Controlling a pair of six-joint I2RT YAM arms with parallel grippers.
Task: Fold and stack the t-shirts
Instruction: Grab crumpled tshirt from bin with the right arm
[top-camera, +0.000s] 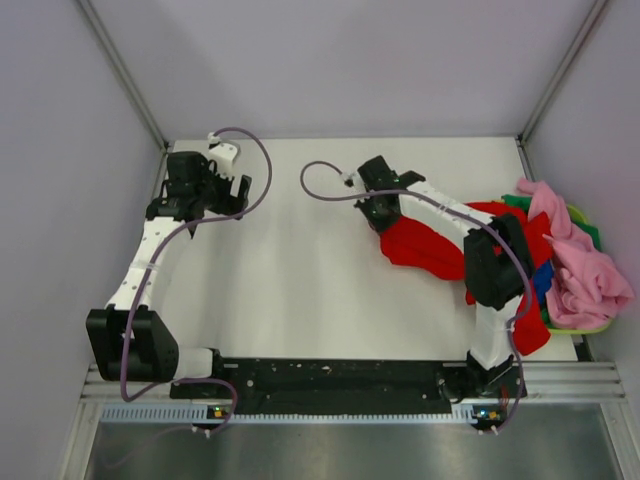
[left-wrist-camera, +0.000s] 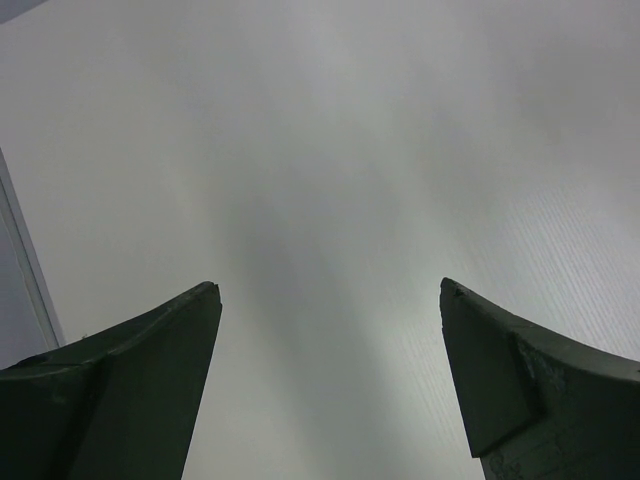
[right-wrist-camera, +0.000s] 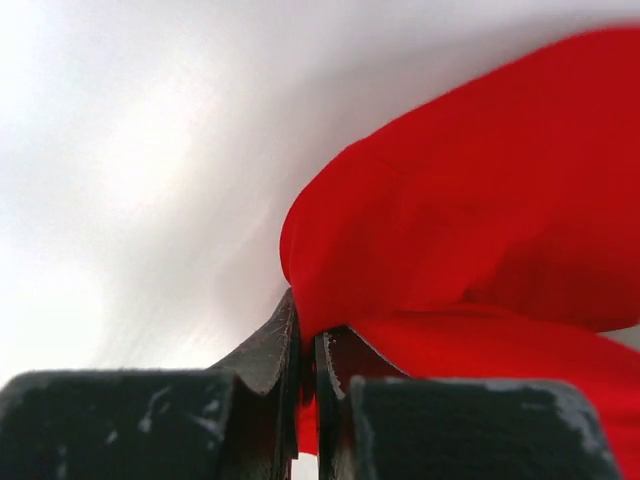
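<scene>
Reaching across the table (top-camera: 300, 290), my right gripper (right-wrist-camera: 308, 335) pinches the red t-shirt (right-wrist-camera: 480, 200); my left gripper (left-wrist-camera: 330, 292) hangs spread apart. A pink t-shirt (top-camera: 585, 270) tops the lime basket (top-camera: 590, 326).

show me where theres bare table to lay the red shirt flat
Bare white table spreads between the open left gripper and the red cloth t-shirt held by the right gripper. Crowded right edge: pink cloth t-shirt heaped on lime-green plastic basket.

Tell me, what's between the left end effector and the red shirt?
Only bare white table lies between the left end effector and the red shirt, as the top view shows.
</scene>
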